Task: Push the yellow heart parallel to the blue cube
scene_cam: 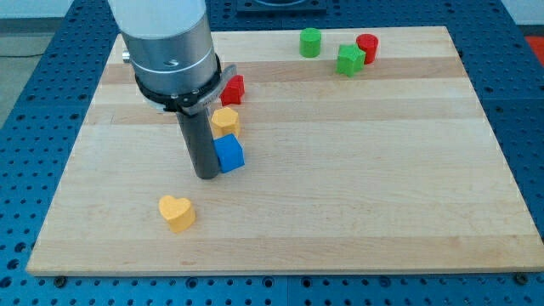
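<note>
The yellow heart (177, 212) lies on the wooden board (357, 195) toward the view's bottom left. The blue cube (229, 154) sits up and to the right of it, near the board's middle left. My tip (206, 175) is on the board, touching or almost touching the blue cube's left side, and stands above and to the right of the yellow heart, well apart from it. A yellow hexagonal block (225, 121) sits just above the blue cube, touching it.
A red block (233, 88) sits above the yellow hexagonal block, partly hidden by the arm. At the view's top right are a green cylinder (311, 42), a green star-shaped block (349, 60) and a red cylinder (367, 48).
</note>
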`<action>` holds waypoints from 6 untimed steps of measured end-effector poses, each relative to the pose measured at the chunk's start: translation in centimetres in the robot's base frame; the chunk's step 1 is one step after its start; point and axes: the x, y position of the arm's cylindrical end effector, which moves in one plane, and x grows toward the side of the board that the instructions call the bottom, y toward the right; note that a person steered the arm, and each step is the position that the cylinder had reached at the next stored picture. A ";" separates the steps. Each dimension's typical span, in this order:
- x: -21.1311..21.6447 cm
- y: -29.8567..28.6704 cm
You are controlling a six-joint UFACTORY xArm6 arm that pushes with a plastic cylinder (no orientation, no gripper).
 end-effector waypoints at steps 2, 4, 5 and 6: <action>-0.2 2.2; 3.4 3.4; 8.7 2.8; 12.1 -3.0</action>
